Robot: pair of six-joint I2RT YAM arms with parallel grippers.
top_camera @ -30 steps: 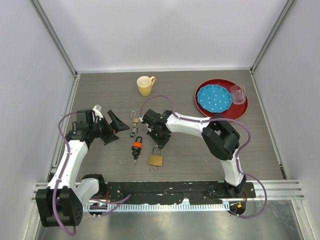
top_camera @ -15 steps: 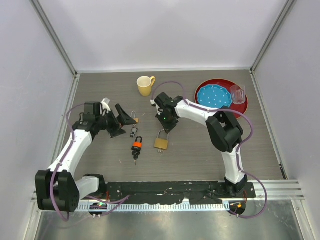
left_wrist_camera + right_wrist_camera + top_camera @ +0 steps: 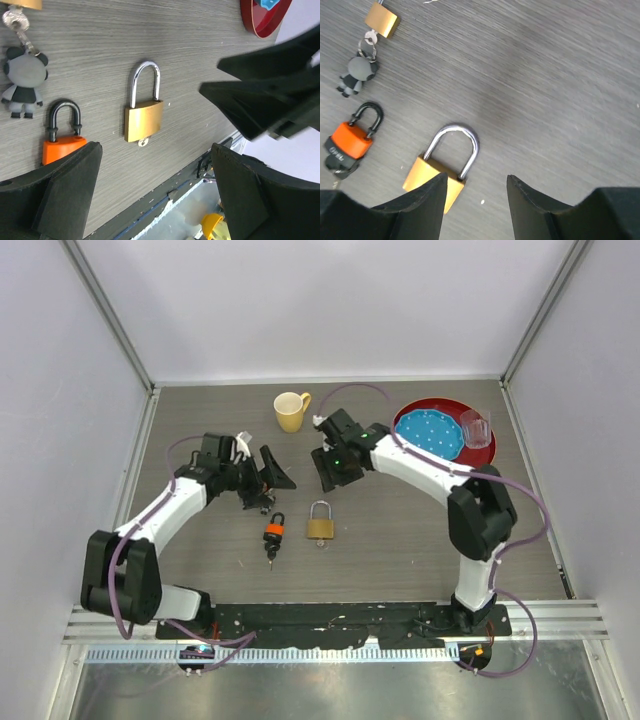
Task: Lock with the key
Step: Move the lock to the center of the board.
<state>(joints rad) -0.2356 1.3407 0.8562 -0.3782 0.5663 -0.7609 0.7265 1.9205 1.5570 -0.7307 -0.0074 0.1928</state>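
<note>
Two brass padlocks (image 3: 143, 120) (image 3: 381, 20), one orange padlock (image 3: 351, 139), left end effector (image 3: 155, 192), right end effector (image 3: 475, 205) both released

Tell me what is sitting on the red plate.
A blue dotted plate lies on the red plate; a clear glass stands at its right edge. The right arm covers its near-left edge, hiding that part.

Brass padlock lying between the spread fingers of the left claw.
The left claw (image 3: 156, 150) hangs wide apart over the grey worktop (image 3: 200, 45). The brass padlock (image 3: 143, 119) lies flat with a key (image 3: 143, 142) in its base. An orange padlock (image 3: 62, 147) lies just beside it, a panda keyring (image 3: 25, 80) beyond, and a red plate (image 3: 260, 20) at the far corner.
</note>
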